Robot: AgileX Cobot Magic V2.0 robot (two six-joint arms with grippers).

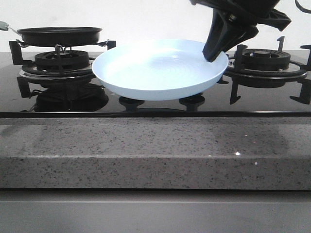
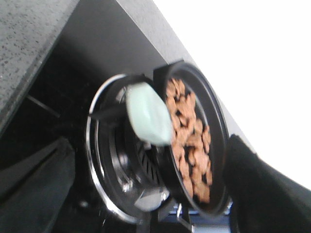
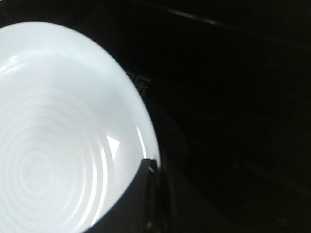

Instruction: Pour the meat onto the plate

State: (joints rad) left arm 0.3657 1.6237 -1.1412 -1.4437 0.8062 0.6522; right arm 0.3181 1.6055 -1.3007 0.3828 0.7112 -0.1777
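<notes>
Right pincer [image 1: 212,54] clamped on plate [image 1: 155,68] rim, plate empty. Left pincer open. Better to keep plate level, bring pan [image 1: 59,35] over, tip meat [image 2: 189,136] slowly.

Centre of hob: the pale-blue plate [image 1: 160,69] fills the space between the two burners, its bowl open from above.
Plate's right rim: taken up by the right gripper [image 1: 214,54], whose fingers clamp the edge.
Left burner [image 1: 60,60]: the black frying pan [image 1: 59,35] sits on the grate, heaped with meat [image 2: 189,138]; a pale-green handle [image 2: 147,114] juts across its rim.
Right burner [image 1: 266,60]: grate bare, partly under the right arm.
Front: the grey stone counter edge [image 1: 155,150] lies open.
</notes>
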